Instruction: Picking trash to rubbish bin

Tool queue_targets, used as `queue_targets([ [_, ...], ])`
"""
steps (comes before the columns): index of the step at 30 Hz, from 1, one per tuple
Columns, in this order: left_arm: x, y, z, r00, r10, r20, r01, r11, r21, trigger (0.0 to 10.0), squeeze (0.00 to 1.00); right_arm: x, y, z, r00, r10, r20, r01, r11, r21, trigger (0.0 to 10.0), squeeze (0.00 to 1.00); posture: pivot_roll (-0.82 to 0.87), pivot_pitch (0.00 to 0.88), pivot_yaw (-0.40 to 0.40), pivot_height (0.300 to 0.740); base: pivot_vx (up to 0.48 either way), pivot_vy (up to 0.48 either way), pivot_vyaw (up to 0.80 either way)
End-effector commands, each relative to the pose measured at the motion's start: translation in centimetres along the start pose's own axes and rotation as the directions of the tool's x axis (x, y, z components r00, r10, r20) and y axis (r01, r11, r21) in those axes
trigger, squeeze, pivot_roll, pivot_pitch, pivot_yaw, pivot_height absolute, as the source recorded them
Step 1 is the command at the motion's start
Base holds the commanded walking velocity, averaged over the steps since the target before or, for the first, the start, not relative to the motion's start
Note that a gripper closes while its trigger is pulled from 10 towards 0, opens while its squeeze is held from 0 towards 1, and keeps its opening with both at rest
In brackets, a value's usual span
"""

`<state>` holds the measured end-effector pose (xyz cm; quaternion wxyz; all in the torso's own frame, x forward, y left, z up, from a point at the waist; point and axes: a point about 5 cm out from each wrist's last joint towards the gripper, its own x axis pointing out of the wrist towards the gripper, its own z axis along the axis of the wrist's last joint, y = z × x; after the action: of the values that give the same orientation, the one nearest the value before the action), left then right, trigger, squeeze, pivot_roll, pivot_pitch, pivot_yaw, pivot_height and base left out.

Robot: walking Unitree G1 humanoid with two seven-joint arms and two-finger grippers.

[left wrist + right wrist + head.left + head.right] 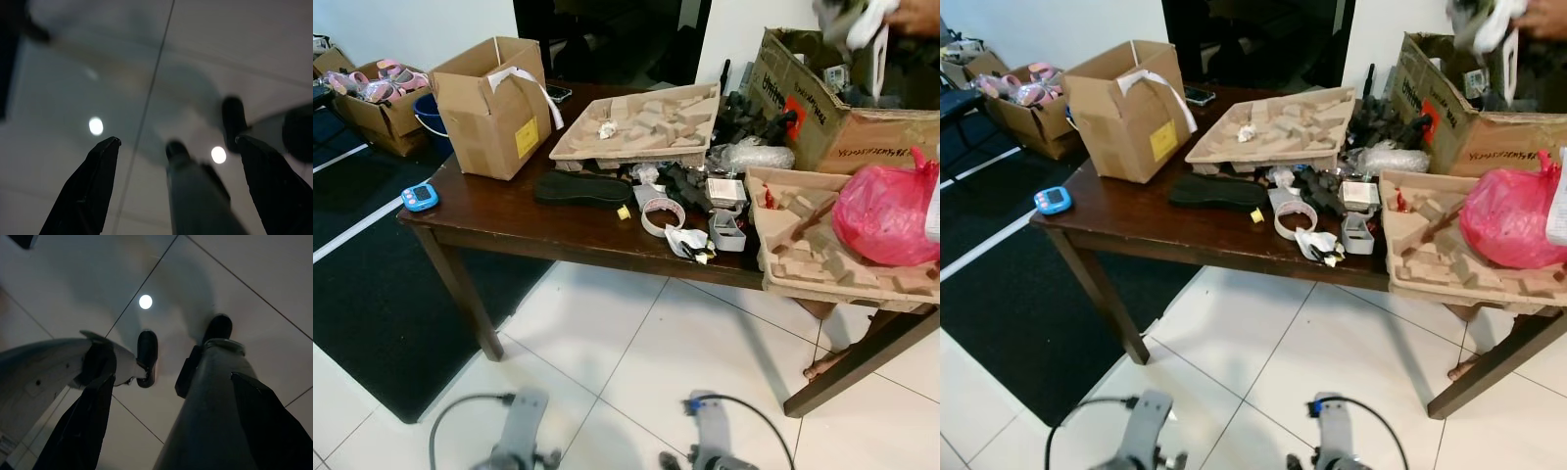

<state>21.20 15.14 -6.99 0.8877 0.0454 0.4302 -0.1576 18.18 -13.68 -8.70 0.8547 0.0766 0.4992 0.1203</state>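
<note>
Both arms hang low, left pincer and right pincer spread.

Blue timer on table w/ black mat.

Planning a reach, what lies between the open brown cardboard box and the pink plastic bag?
In the left eye view: a moulded pulp tray, a black flat sole, small scraps.

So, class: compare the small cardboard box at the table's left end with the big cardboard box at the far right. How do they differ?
The small cardboard box stands upright with its flaps open upward; the big cardboard box stands upright too, its opening facing up. The small one is plain apart from a yellow label and a white strip; the big one carries dark print and a red mark. The big one shows clutter inside; the small one's inside is hidden. Both are brown, open, and sit on the wooden table.
</note>
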Motion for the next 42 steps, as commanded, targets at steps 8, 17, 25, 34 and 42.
queue_targets([
  [8,-1.1,1.5,-3.1,0.994,-0.001,-0.105,-0.002,1.000,-0.023,10.0,0.00,-0.1,-0.2,-0.4,1.000,-0.010,0.002,0.010,0.999,0.032,10.0,0.00,-0.01,0.076,0.011,0.740,0.000,0.000,0.00],
  [17,-1.6,1.9,-4.4,0.992,0.059,-0.109,-0.066,0.996,-0.060,10.0,0.00,0.2,0.7,-0.2,0.999,0.044,-0.028,-0.044,0.999,-0.027,10.0,0.00,0.09,0.061,-0.035,0.740,0.000,0.000,0.00],
  [25,-1.8,2.2,-5.0,0.989,0.097,-0.114,-0.115,0.979,-0.166,10.0,0.00,0.2,1.4,-0.9,0.988,0.100,-0.117,-0.122,0.972,-0.202,10.0,0.00,0.11,0.039,-0.059,0.740,0.000,0.000,0.00],
  [34,-1.7,2.1,-4.9,0.989,0.096,-0.110,-0.114,0.980,-0.164,10.0,0.00,0.2,1.4,-1.5,0.989,0.089,-0.114,-0.105,0.983,-0.148,10.0,0.00,0.12,0.058,-0.053,0.740,0.000,0.000,0.00],
  [42,-1.7,2.1,-4.7,0.990,0.099,-0.104,-0.115,0.979,-0.166,10.0,0.00,0.0,1.1,-2.0,0.990,0.070,-0.121,-0.088,0.986,-0.143,10.0,0.00,0.12,0.072,-0.048,0.740,0.000,0.000,0.00],
])
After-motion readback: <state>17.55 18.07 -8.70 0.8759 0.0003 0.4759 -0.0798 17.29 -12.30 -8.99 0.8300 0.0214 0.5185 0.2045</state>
